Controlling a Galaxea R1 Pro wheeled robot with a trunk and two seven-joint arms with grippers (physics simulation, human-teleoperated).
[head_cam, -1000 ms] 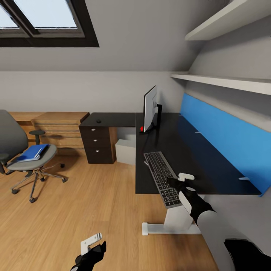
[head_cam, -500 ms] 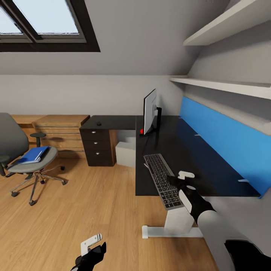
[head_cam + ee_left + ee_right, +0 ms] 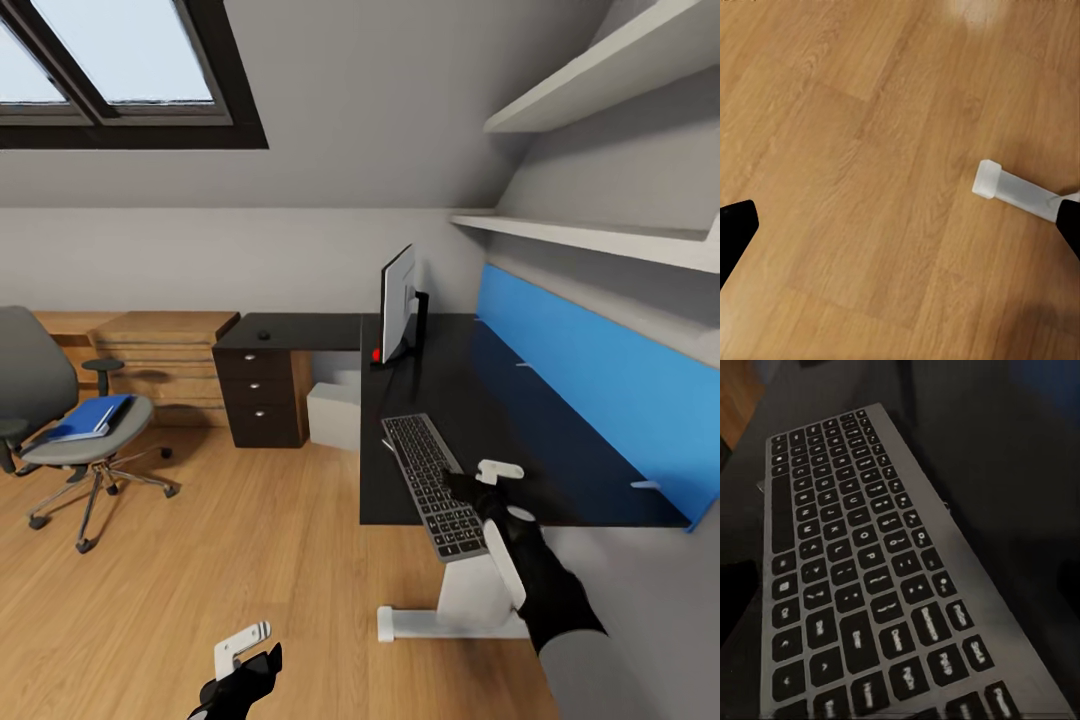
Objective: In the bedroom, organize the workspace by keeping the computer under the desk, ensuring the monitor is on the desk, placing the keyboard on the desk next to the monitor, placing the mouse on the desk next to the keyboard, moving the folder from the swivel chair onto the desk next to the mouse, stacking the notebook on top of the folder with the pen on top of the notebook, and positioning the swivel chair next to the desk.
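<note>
Your right pincer point(image 3: 482, 483) sits at the keyboard point(image 3: 432, 483), open or clamped I can't tell, left pincer point(image 3: 243, 650) spread over the floor; keyboard overhangs the desk point(image 3: 520, 420) edge, so a sideways nudge could tip it off.

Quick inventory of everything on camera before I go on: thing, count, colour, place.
Desk: one, black, along the blue wall panel.
Monitor: one, upright at the desk's far end.
Keyboard: one, grey with black keys, near end overhanging the desk's front edge.
Mouse: one, black, on the drawer unit.
Drawer unit: one, dark.
Swivel chair: one, grey, on the wood floor.
Folder: one, blue, on the chair seat.
Shelves: two, white.
Left gripper: low, over floor.
Right gripper: at the keyboard.
</note>
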